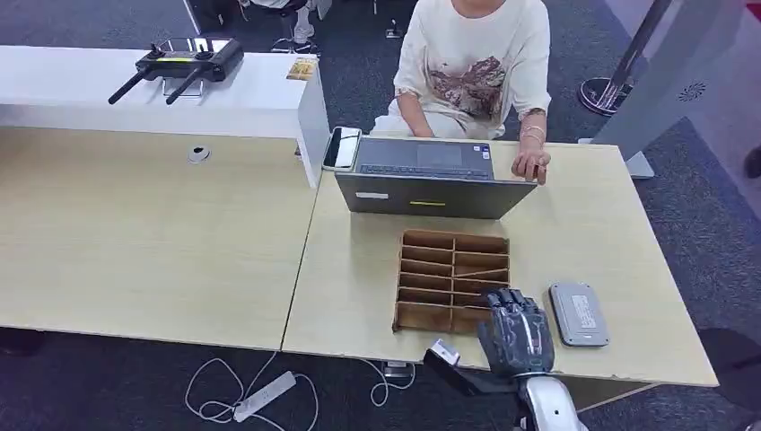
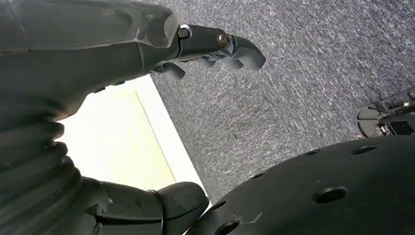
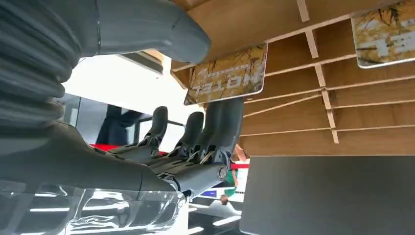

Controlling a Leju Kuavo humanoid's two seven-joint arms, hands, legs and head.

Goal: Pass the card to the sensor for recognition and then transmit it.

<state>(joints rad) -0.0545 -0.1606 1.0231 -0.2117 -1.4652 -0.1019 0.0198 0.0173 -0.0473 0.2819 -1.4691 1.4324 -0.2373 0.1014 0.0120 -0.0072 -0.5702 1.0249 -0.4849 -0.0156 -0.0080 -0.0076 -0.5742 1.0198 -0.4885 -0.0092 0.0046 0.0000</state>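
A wooden slotted box [image 1: 453, 278] sits on the light table [image 1: 610, 233] in front of me. My right hand [image 1: 516, 332] reaches over its near right corner. In the right wrist view a yellow printed card [image 3: 229, 73] stands in a slot between my thumb [image 3: 147, 29] and my outstretched fingers [image 3: 218, 127]. One finger touches the card's edge, and the thumb stays apart from it. A second card [image 3: 386, 32] stands in another slot. The flat grey sensor [image 1: 579, 312] lies just right of the box. My left hand [image 2: 147, 49] hangs over the carpet, holding nothing.
A person [image 1: 476, 63] sits across the table behind a grey laptop [image 1: 431, 180], one hand at its corner. A phone [image 1: 341, 146] lies beside the laptop. A black controller [image 1: 184, 61] rests on the white counter. A power strip [image 1: 265, 395] lies on the floor.
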